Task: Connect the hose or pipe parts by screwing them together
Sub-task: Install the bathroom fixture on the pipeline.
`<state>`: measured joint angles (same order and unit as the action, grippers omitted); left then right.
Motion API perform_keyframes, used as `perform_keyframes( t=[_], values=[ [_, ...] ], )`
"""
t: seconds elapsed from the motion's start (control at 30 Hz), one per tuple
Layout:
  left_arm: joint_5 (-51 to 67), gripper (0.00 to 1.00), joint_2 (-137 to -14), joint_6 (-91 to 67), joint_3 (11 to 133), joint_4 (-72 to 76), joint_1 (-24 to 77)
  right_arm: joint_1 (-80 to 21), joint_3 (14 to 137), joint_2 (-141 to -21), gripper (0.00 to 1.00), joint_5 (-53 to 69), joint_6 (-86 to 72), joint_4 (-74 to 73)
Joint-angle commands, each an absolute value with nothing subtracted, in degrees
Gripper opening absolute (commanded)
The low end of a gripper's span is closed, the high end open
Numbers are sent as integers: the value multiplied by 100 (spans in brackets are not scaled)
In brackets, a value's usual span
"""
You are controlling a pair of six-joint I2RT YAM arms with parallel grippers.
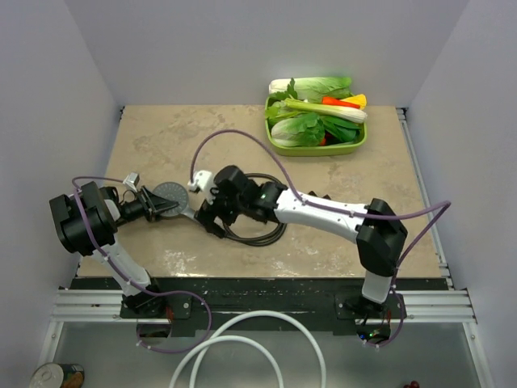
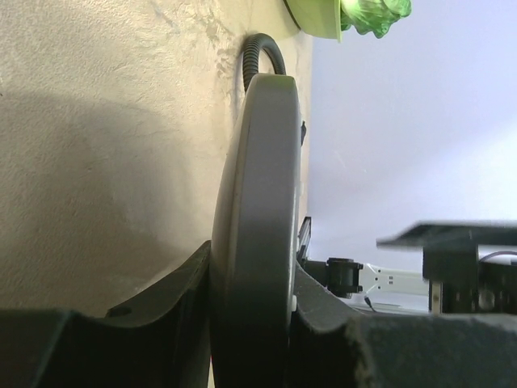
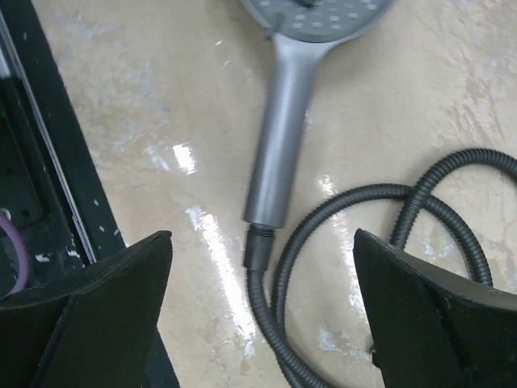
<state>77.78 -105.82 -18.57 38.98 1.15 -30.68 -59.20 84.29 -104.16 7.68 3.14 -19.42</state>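
Note:
The dark grey shower head (image 1: 171,196) is held up just over the table left of centre. My left gripper (image 1: 153,206) is shut on the rim of its round disc. In the left wrist view the disc (image 2: 258,202) stands edge-on, clamped between both fingers of the left gripper (image 2: 250,323). The grey handle (image 3: 279,145) runs down to the black hose nut (image 3: 258,246), which sits against the handle's end. The black hose (image 3: 339,210) loops away to the right and lies coiled (image 1: 262,230). My right gripper (image 3: 262,238) hangs open above the nut, fingers wide on either side, touching nothing; from above it (image 1: 212,214) hovers over the handle's end.
A green tray (image 1: 279,145) of vegetables stands at the back right. Purple cables (image 1: 242,137) arc over the table. A thick white hose (image 1: 242,343) lies below the table's near edge, with the black rail (image 3: 48,186) close to the right gripper's left side.

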Motion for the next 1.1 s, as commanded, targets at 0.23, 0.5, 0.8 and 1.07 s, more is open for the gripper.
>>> perform_keyframes(
  t=[0.23,0.5,0.8,1.07],
  values=[
    [8147,0,-10362,-1828,3902,167,-3094,-6882,8745,-11100,82,-1678,1116,-2690],
    [8191,0,-10371,-1828,3902,158,-3103,-6873,8789,-11470,66,-1626,1081,-2409],
    [8227,0,-10310,-1819,3902,149,-3111,-6654,8815,-11575,19,-1099,783,-2118],
    [8227,0,-10301,-1793,3902,149,-3111,-6127,9026,-11575,10,629,248,-2224]
  ],
)
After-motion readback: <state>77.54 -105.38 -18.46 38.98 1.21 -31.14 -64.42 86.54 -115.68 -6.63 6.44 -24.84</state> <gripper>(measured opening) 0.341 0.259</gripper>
